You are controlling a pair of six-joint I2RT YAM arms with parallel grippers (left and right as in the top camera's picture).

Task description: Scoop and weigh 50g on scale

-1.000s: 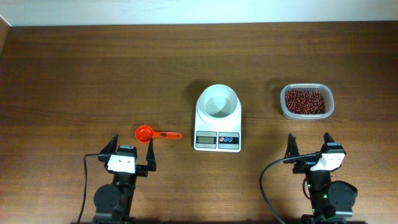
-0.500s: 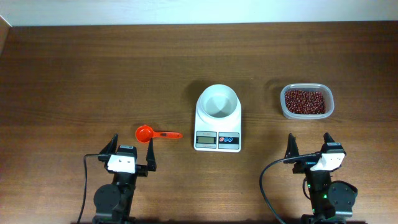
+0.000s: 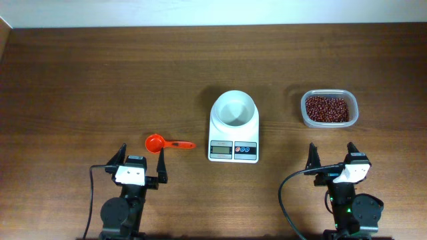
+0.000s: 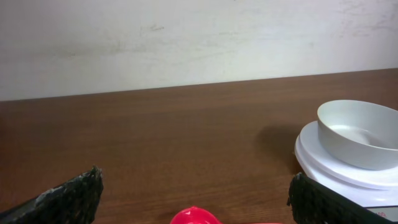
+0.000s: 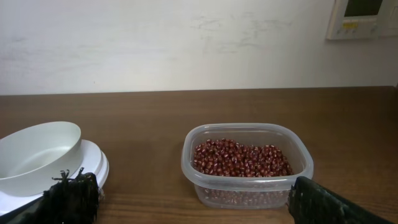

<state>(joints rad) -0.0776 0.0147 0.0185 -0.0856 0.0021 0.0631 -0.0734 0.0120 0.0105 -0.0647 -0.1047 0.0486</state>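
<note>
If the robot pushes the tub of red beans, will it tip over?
Probably not: the tub looks low and wide, so it should slide. Its clear walls look thin, so squeezing may bend them.

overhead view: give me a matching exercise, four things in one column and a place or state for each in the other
1 scoop
2 bowl
3 beans
4 left gripper

a in the clear tub, right of the scale
b on top of the scale
c open, holding nothing
d lying flat, left of the scale

Pairs: 1-d, 2-b, 3-a, 4-c
</note>
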